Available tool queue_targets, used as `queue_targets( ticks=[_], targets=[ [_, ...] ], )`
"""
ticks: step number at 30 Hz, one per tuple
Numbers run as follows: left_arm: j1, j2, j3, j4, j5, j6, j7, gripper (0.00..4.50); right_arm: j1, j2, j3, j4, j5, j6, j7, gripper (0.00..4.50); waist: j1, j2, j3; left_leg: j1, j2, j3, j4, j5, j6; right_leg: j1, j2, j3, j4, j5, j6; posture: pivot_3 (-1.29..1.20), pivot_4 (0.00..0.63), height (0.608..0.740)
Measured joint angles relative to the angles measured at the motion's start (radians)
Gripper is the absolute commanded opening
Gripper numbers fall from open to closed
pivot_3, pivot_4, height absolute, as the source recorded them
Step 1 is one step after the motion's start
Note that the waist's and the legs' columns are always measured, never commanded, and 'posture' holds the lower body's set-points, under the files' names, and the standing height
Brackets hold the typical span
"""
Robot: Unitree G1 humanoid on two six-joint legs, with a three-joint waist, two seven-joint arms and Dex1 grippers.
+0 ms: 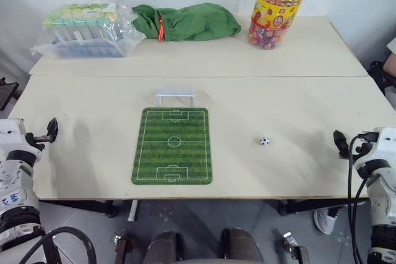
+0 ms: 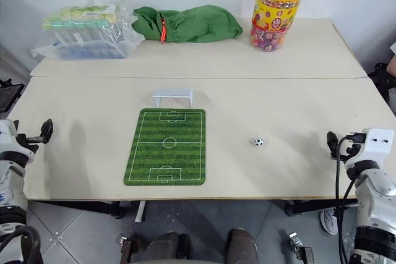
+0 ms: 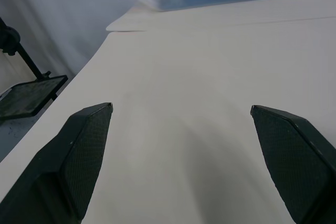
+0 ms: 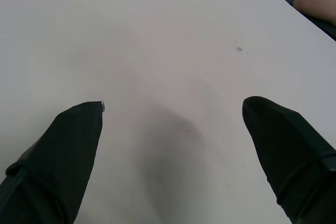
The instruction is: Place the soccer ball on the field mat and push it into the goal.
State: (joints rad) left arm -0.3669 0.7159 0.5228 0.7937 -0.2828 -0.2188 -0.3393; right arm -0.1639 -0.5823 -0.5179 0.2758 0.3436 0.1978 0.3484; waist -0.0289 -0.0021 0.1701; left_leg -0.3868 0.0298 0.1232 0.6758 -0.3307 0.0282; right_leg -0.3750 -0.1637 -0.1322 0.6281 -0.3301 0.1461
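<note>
The left gripper hangs over the bench's left edge at about 9 o'clock, fingers spread wide with nothing between them. The right gripper is at the right edge at about 3 o'clock, likewise spread wide and empty over bare benchtop.

The ball lies on the bare bench between the right gripper and the mat, well clear of both, at 3 o'clock from the mat. The mat lies flat near the front edge at centre. The goal stands just past the mat's far short edge, at 12 o'clock.

Along the back: a bag of tubes at 10 o'clock, a green cloth bag just beside it, and an orange-lidded candy jar at 1 o'clock.
</note>
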Motion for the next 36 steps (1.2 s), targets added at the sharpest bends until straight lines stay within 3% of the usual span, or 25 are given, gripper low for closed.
queue_targets(
  ticks=[8,13,22,27,30,36],
  targets=[
    [-0.003,0.0,-0.011,-0.002,-0.006,0.024,0.0,4.5,0.003,-0.04,0.0,-0.068,0.002,0.04,0.017,4.46,0.0,0.0,0.0,0.0,0.0,0.0,0.0,0.0,0.0,0.0,0.0,0.0,0.0,0.0,0.0,0.0,0.15,0.74],
    [0.021,0.001,-0.025,-0.129,-0.064,0.148,-0.139,4.5,0.01,-0.091,0.047,-0.222,0.045,0.166,0.099,4.46,0.0,0.0,0.0,0.0,0.0,0.0,0.001,0.0,0.0,0.0,0.0,0.0,0.0,0.0,0.0,0.0,0.15,0.74],
    [0.068,0.031,-0.064,-0.289,-0.146,0.183,-0.49,4.5,-0.029,-0.204,0.284,-0.421,0.087,0.264,0.402,4.46,0.002,-0.001,0.0,-0.001,0.0,0.0,0.002,0.0,0.0,0.0,0.001,0.0,0.0,0.0,0.0,0.0,0.15,0.74],
    [0.173,0.033,-0.102,-0.397,-0.216,0.162,-0.768,4.5,-0.076,-0.242,0.451,-0.414,0.06,0.217,0.602,4.46,0.001,-0.001,0.0,-0.001,0.001,0.0,0.003,-0.001,0.001,0.0,0.001,0.0,0.0,0.0,0.0,0.0,0.15,0.74],
    [0.238,0.044,-0.122,-0.435,-0.244,0.149,-0.945,4.5,-0.144,-0.231,0.535,-0.306,0.006,0.15,0.669,4.46,-0.001,-0.001,0.001,-0.001,0.001,0.001,0.004,-0.001,0.001,0.0,0.001,0.0,0.0,0.0,0.0,0.0,0.15,0.74],
    [0.253,0.05,-0.116,-0.431,-0.244,0.117,-1.006,4.5,-0.224,-0.186,0.594,-0.124,-0.076,0.041,0.712,4.46,0.002,-0.001,0.001,-0.002,0.001,0.0,0.004,-0.001,0.001,0.0,0.0,0.0,0.0,0.0,0.0,0.0,0.15,0.74]
  ],
)
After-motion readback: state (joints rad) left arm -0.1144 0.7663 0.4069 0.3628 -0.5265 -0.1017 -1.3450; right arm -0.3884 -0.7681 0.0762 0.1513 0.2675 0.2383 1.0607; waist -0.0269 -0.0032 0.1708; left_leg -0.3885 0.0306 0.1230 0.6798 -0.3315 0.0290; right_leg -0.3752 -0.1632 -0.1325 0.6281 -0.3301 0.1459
